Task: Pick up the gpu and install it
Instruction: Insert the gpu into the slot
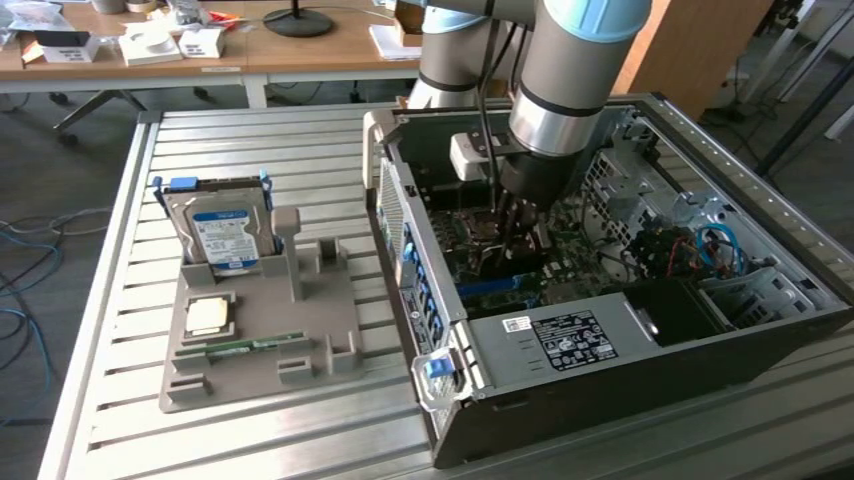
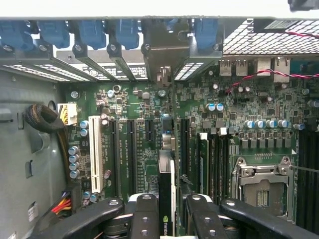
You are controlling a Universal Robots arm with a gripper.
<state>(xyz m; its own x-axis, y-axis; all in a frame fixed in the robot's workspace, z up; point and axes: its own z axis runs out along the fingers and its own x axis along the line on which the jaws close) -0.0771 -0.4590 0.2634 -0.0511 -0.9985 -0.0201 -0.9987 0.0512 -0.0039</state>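
Observation:
The gpu [image 2: 166, 199] is a thin dark card seen edge-on, standing over the green motherboard [image 2: 139, 149] among its long expansion slots. Its silvery bracket end [image 2: 159, 50] reaches the case's rear slot openings under the blue clips. My gripper [image 2: 169, 221] is shut on the card, with a black finger [image 2: 144, 219] on one side and another on the opposite side. In the exterior view the gripper [image 1: 514, 220] is lowered into the open computer case [image 1: 574, 340], with the card [image 1: 511, 250] dark beneath it. Whether the card sits fully in a slot I cannot tell.
A grey holder [image 1: 254, 330] on the slatted table at the exterior view's left carries a blue-labelled hard drive [image 1: 220, 235], a small chip [image 1: 207, 315] and a green memory stick [image 1: 247, 345]. Inside the case are an empty processor socket [image 2: 261, 184], red cables [image 2: 259, 74] and a power supply [image 1: 567, 335].

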